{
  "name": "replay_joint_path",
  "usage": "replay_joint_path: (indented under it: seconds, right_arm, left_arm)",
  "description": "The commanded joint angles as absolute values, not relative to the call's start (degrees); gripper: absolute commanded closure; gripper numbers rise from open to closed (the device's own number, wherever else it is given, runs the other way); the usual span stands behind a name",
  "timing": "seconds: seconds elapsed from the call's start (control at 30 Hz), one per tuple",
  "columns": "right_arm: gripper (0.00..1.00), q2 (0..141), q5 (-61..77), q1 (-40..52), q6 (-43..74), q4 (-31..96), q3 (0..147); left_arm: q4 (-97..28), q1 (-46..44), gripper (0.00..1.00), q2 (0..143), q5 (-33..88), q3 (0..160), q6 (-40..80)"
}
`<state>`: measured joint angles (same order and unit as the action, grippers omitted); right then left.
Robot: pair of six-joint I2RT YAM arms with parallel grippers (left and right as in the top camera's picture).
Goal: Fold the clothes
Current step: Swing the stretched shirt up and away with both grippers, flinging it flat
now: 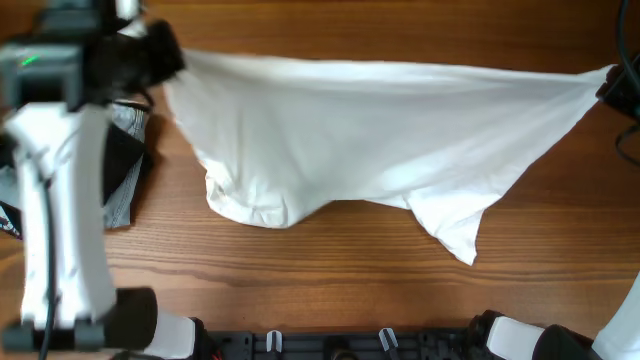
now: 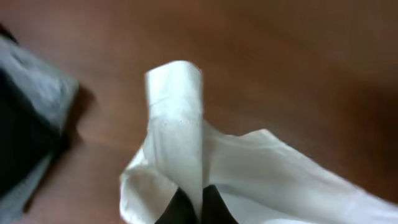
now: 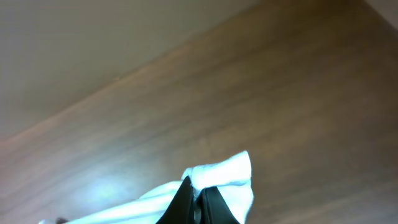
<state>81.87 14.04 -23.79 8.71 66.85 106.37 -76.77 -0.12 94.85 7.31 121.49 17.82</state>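
Observation:
The large white shirt (image 1: 370,130) hangs stretched across the table between my two grippers, its lower folds sagging toward the wood. My left gripper (image 1: 165,60) is shut on the shirt's left corner at the far left. In the left wrist view the black fingertips (image 2: 198,202) pinch a white fold (image 2: 177,118). My right gripper (image 1: 610,85) is shut on the right corner at the far right edge. In the right wrist view its fingertips (image 3: 198,196) pinch a bunched white tip (image 3: 227,171). No neck label shows.
A pile of black and pale grey folded garments (image 1: 125,165) lies at the left under my left arm; it also shows in the left wrist view (image 2: 28,118). The wooden table (image 1: 320,270) spreads below the shirt. The arm bases stand along the front edge.

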Motion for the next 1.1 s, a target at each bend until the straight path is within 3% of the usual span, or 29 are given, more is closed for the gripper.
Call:
replay_joint_path:
  seconds: [0.0,0.37,0.57,0.73,0.9,1.07]
  right_arm:
    - [0.95,77.3,16.6,-24.0,8.8,64.0,112.4]
    - [0.95,69.9,10.1,-24.0,9.0,59.9,114.4]
    - [0.94,79.5,10.6,-24.0,8.9,64.0,114.4]
    - [0.94,91.3,16.4,-23.9,6.5,62.1,114.4]
    - [0.94,98.8,18.1,-20.8,12.5,45.1,114.4]
    - [0.96,100.2,20.9,-17.8,26.4,13.7,114.4]
  left_arm:
    - [-74.2,1.9,0.96,88.0,5.5,129.3,16.7]
    - [-69.7,3.0,0.96,74.7,0.0,129.6,16.7]
    - [-70.5,3.0,0.96,80.6,3.2,129.6,16.7]
    - [-69.2,2.2,0.96,94.9,5.1,129.6,13.5]
    - [-54.2,1.0,0.96,107.0,4.8,129.6,11.5]
    - [-28.3,1.0,0.96,111.3,4.8,129.8,18.7]
